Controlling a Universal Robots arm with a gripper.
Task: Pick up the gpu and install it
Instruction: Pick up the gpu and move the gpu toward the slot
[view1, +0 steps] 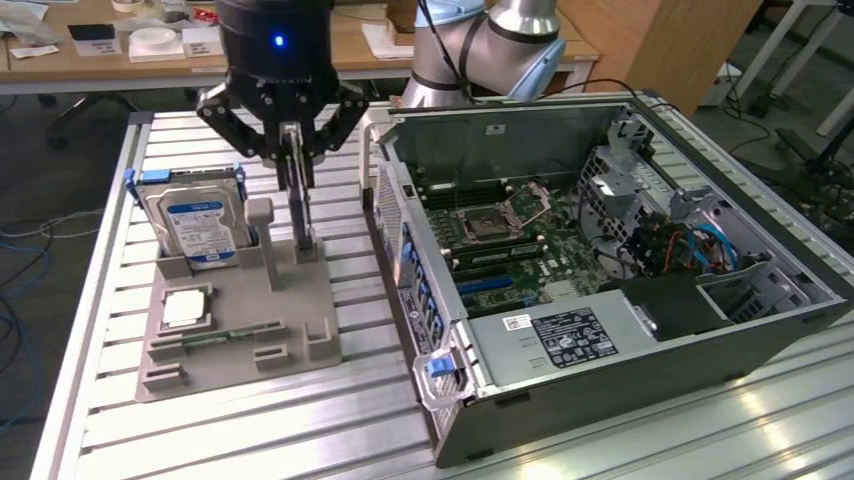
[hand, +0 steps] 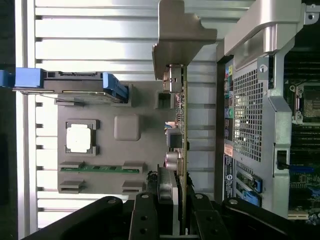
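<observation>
Exterior view: the black multi-fingered gripper hangs straight over the grey moulded holder block, its fingers drawn in on the top edge of the gpu, a thin dark card standing upright on edge at the holder's back right corner. Whether the card's lower edge has cleared the holder's slot cannot be told. In the wrist view the card runs edge-on between the finger pads, which look pressed to both faces, and its grey metal end bracket juts past the holder's far end. A silver hard drive with a blue-white label stands in the holder beside the card, and the open black computer case stands just beside the holder. The hold is narrow and high on a long, thin board, so I judge it could pivot or slip; a tilted pull could jam it in the holder's slot, and the bracket could knock the case wall.
</observation>
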